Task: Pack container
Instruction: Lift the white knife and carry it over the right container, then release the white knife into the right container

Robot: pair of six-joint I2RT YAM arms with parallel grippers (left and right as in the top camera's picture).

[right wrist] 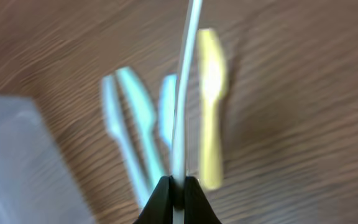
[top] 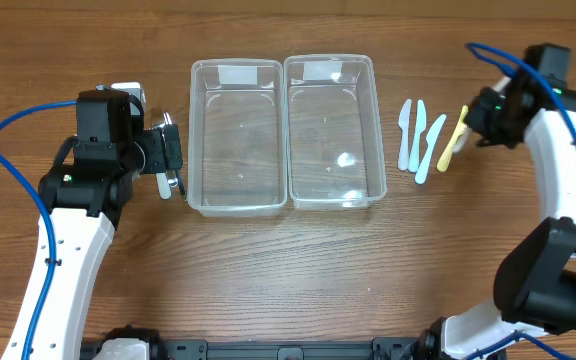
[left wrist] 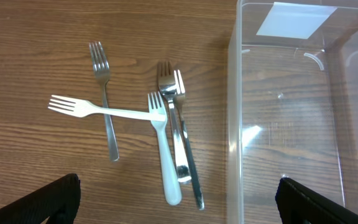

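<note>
Containers, clear plastic, two: left container point(top: 236, 208) and right container point(top: 333, 202) stand side by side at the middle of the wooden table point(top: 298, 280), their long walls touching. Forks, five, lie on the table just outside the left container's outer wall. In the left wrist view these are a lone metal fork point(left wrist: 109, 134), a crosswise white fork point(left wrist: 82, 107) lying across it, a lengthwise white fork point(left wrist: 165, 155), and paired metal forks point(left wrist: 180, 134) overlapping nearest the container. Left gripper point(top: 168, 155) hangs directly above this group with its fingers point(left wrist: 48, 202) spread wide. They flank the forks in its own camera and touch none of them. Cutlery, plastic, lies on the table beyond the right container: three pale blue pieces point(top: 420, 140) close together, and a yellow piece point(top: 453, 140) just beside them on the outer side. Right gripper point(top: 476, 122) sits at the outer side of the yellow piece. In its own blurred view the fingers point(right wrist: 160, 199) are pressed together on a white strip point(right wrist: 188, 74), thin and seen edge-on, its kind not determinable. The blue and yellow pieces lie on the table beneath that strip, with a container corner at the frame's left.
</note>
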